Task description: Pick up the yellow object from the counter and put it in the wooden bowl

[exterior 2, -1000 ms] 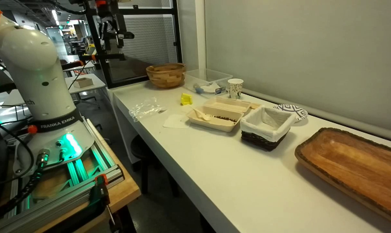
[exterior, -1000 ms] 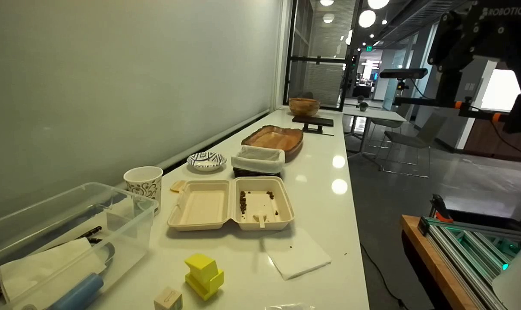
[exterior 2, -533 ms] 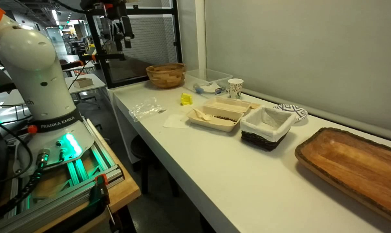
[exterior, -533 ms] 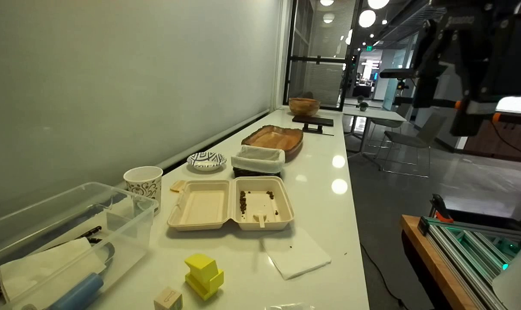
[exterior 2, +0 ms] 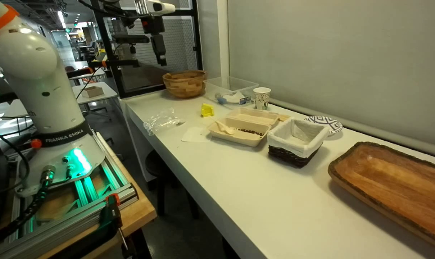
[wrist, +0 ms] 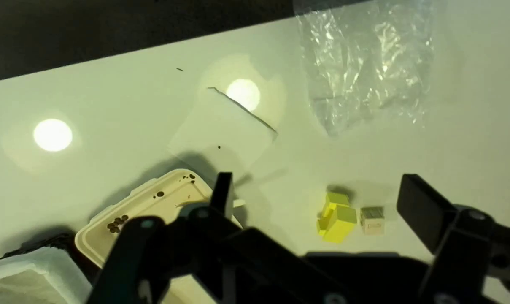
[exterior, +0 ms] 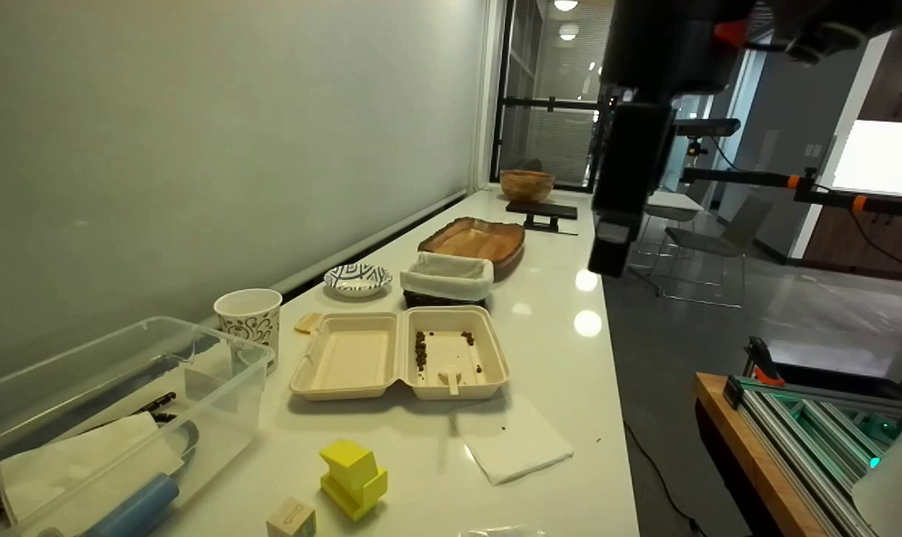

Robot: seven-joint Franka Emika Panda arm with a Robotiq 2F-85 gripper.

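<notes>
The yellow object [exterior: 354, 477], a small blocky piece, stands on the white counter [exterior: 562, 403]; it also shows in an exterior view [exterior 2: 207, 110] and the wrist view [wrist: 340, 223]. A round wooden bowl [exterior 2: 185, 84] stands at the counter end behind the clear bin. Another round wooden bowl [exterior: 527, 185] is at the far opposite end; which one is meant I cannot tell. My gripper [wrist: 318, 192] is open and empty, its fingers wide apart. It hangs well above the counter, seen edge-on in both exterior views [exterior: 611, 253] [exterior 2: 161, 59]. The yellow object shows between its fingers in the wrist view.
A small tan cube [wrist: 373, 221] sits close beside the yellow object. Nearby are an open clamshell container [exterior: 354, 354], a napkin [exterior: 514, 440], a plastic bag [exterior 2: 163, 120], a clear bin [exterior 2: 231, 81] and a paper cup [exterior 2: 262, 98]. A lined basket [exterior 2: 293, 158] and wooden tray [exterior 2: 393, 180] stand farther along.
My gripper has swung in from beside the counter towards it and turned, so its fingers now look edge-on in both exterior views. It sits a little lower. The objects have not moved.
</notes>
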